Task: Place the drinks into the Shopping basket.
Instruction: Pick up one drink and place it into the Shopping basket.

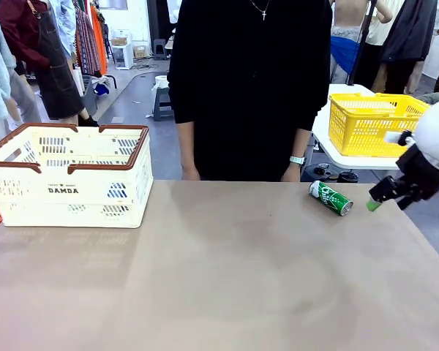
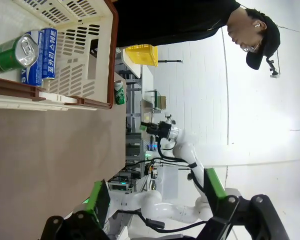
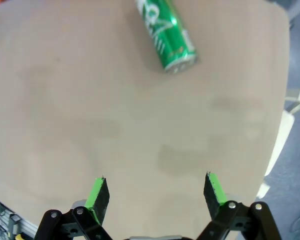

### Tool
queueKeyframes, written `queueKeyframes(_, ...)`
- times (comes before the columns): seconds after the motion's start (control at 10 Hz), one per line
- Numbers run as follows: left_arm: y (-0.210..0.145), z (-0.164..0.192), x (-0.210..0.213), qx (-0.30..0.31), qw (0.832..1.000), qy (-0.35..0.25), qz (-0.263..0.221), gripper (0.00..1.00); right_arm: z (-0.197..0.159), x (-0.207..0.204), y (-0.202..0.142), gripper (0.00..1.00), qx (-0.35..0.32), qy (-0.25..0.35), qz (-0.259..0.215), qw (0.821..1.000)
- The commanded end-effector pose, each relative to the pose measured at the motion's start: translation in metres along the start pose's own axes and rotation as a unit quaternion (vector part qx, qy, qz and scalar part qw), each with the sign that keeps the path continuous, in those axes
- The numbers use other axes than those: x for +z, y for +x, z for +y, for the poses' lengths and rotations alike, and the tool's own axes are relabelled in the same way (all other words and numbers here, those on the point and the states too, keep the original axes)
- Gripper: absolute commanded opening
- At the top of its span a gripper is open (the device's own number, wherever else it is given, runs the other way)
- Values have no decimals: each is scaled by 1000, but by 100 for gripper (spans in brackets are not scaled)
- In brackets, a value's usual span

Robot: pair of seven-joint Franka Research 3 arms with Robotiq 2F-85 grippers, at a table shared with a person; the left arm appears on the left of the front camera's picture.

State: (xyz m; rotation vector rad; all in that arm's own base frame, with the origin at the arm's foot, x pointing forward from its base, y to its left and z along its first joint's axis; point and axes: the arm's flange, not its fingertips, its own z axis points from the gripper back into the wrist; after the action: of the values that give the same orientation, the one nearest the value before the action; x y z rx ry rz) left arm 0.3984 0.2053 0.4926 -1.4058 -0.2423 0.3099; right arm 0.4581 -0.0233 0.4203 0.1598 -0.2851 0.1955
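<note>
Cream-white perforated plastic shopping basket with a reddish-brown rim stands at the far left of the tan tabletop. It already carries three drinks: a green can with a silver end lying against two blue cans with white lettering. My left gripper hangs clear of the basket, its green-padded fingers spread wide and gripping nothing. At the far edge, centre, a person in a black top stands with both hands down at the table. To the right, a second green can lies on its side near the far right corner, outside the basket. My right gripper hovers just right of it, apart from it. From the wrist, that can lies beyond my parted fingertips, with bare tabletop between them and nothing in their grasp. A yellow mesh basket sits on a white table beyond.
</note>
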Motion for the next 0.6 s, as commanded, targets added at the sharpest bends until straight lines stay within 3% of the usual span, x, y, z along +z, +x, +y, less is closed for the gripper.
queueKeyframes(0.0,-3,-1,2,-3,1000,0,3,100,-8,-13,69,100,14,-36,1,999)
queueKeyframes(0.2,-3,-1,2,-3,1000,0,3,100,-20,-48,117,100,7,-42,25,999)
queueKeyframes(0.5,-3,-1,2,-3,1000,0,3,100,-27,-95,152,100,-23,-43,23,999)
